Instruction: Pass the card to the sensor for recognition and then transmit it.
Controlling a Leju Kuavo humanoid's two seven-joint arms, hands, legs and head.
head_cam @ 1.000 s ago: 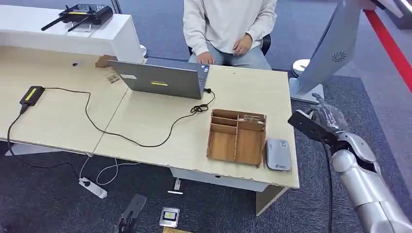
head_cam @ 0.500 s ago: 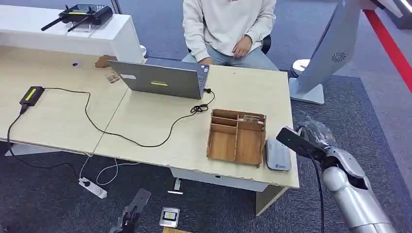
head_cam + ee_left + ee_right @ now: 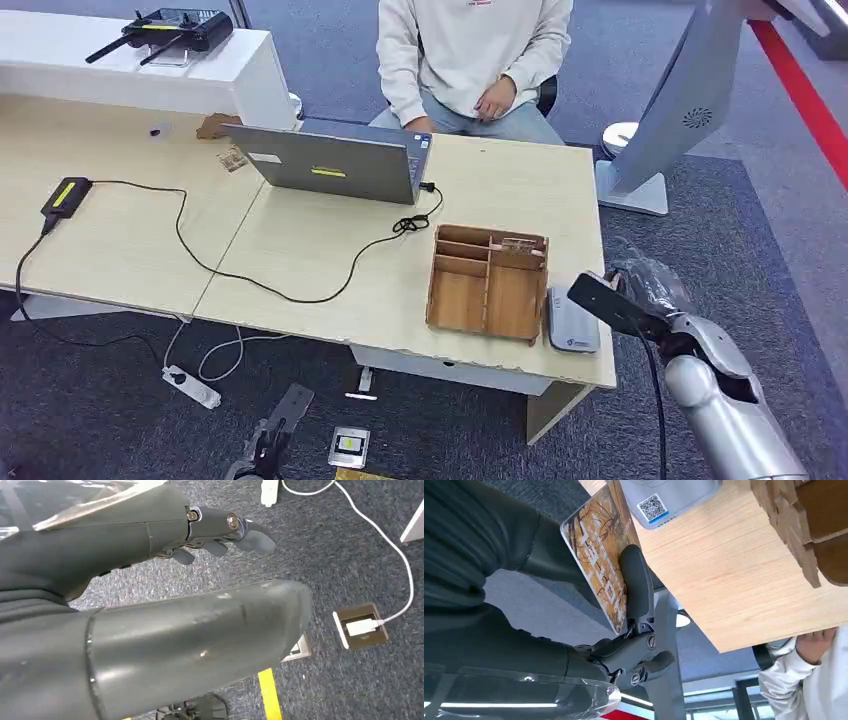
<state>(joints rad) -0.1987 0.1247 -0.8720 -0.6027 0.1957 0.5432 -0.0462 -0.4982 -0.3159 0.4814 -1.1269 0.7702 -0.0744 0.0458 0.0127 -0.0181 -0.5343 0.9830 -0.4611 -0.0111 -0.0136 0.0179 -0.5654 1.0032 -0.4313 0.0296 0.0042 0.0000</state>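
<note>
My right hand [image 3: 645, 295] holds a card [image 3: 600, 303] at the table's right front corner; the wrist camera mostly hides it in the head view. In the right wrist view the card [image 3: 599, 550] shows a brown patterned face, pinched by my thumb and fingers [image 3: 636, 587]. The card's edge hovers just beside the grey sensor [image 3: 570, 320], a flat pad with a QR label [image 3: 653, 507] lying right of the wooden box. My left hand [image 3: 150, 580] hangs over the carpet floor, fingers loosely extended, holding nothing.
A wooden compartment box [image 3: 487, 282] sits left of the sensor. A laptop [image 3: 335, 165] with a black cable [image 3: 300, 290] stands farther back, and a person [image 3: 470, 60] sits behind the table. A white stand [image 3: 660, 120] rises at the right.
My right arm has swung left and down, bringing the card from beyond the table's right edge to just beside the sensor. The person shifted slightly.
</note>
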